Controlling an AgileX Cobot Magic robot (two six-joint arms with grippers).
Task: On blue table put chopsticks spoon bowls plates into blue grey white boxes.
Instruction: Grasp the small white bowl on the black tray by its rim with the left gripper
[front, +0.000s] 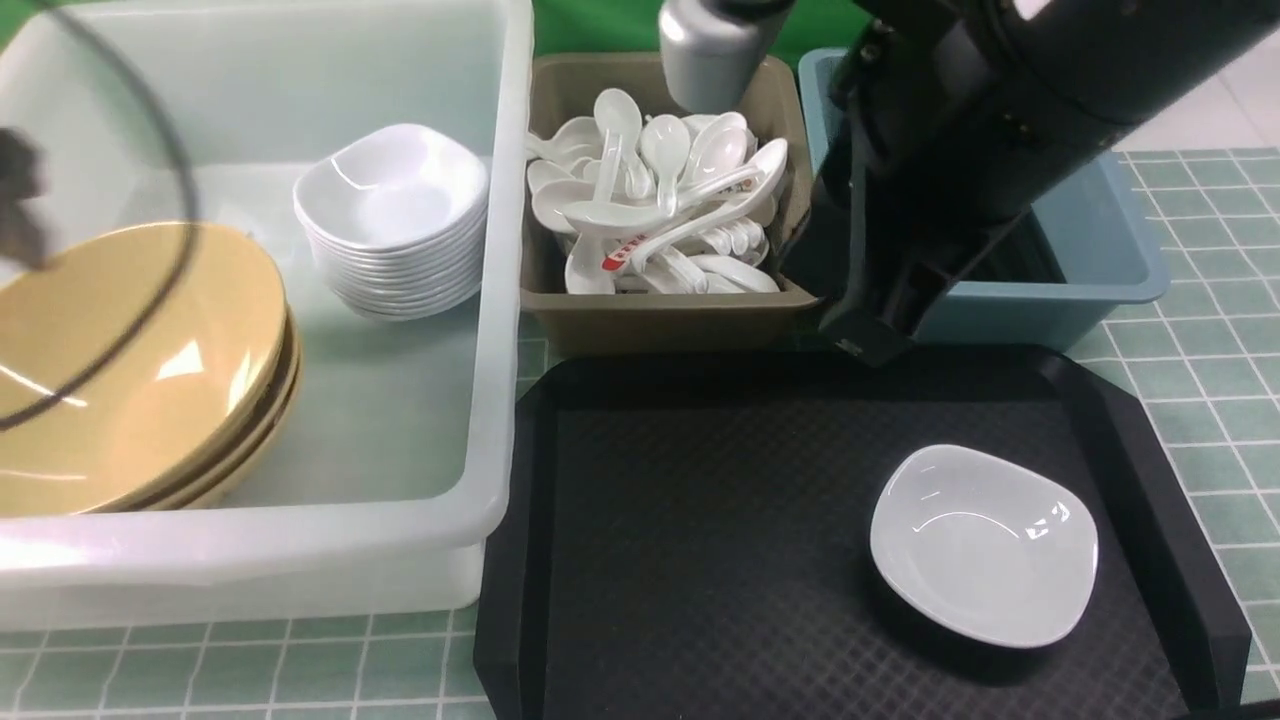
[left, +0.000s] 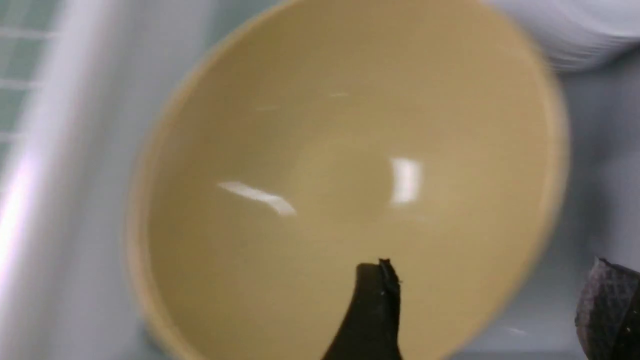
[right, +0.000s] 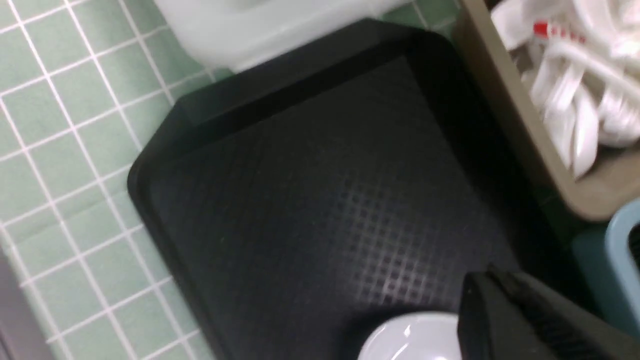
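While the left tool (left: 491, 270) hangs over the top of the yellow bowls (front: 130, 370), its two fingers stand wide apart. One is above the bowl's inside and the other is out past the rim. The wrist picture is blurred, but nothing seems pinched between them.

In the front view those bowls sit stacked and tilted at 8 o'clock inside the white box (front: 495, 300), which fills the 9 o'clock side of the table (front: 1200, 380). A stack of white bowls (front: 395, 220) stands in the same box, toward 1 o'clock from the yellow ones and apart from them.

The grey box (front: 660, 325) at 12 o'clock is heaped with white spoons (front: 660, 200). The blue box (front: 1130, 240) lies at 2 o'clock, partly hidden by the right arm.

A black tray (front: 500, 560) takes up the 5 o'clock area, and a single white dish (front: 985, 545) lies upright in its 4 o'clock corner.

The right tool (right: 495, 290) is closed and empty, poised above the tray's far edge between the grey and blue boxes.
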